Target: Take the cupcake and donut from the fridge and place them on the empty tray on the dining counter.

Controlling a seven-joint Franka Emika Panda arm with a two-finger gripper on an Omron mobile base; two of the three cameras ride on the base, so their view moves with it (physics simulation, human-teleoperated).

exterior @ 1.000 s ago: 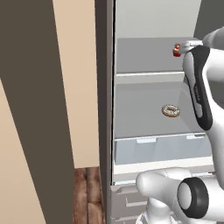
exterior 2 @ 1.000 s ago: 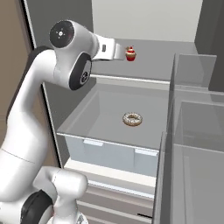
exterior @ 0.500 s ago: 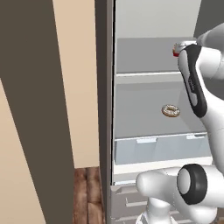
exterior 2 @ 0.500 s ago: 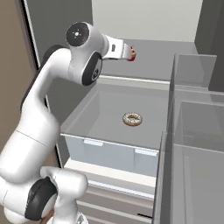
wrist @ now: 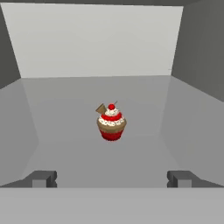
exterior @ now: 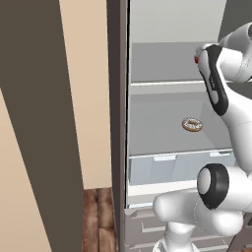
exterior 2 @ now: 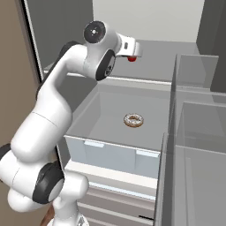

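The fridge (exterior: 162,87) stands open with my arm reaching onto its upper shelf (exterior 2: 154,70). On that shelf the cupcake (wrist: 111,123), in a red wrapper with pale frosting and a cherry, stands upright a short way ahead of my gripper (wrist: 111,179). The gripper is open, with nothing between the fingertips (wrist: 41,178). From the base, my hand hides most of the cupcake (exterior 2: 132,58), and only a red sliver (exterior: 197,59) peeks out. The donut (exterior 2: 133,120), brown with a pale glaze, lies flat on the shelf below (exterior: 192,124). The tray and dining counter are out of view.
A clear-fronted drawer (exterior 2: 114,154) sits under the donut's shelf, with more drawers (exterior: 147,226) below it. Transparent door bins (exterior 2: 196,132) stand close on the right. A dark panel (exterior: 44,123) and beige wall are at the left, over wooden floor (exterior: 98,216).
My arm has reached farther into the upper shelf, and the hand now covers most of the cupcake in both base views. The jaws stay open and the donut has not moved.
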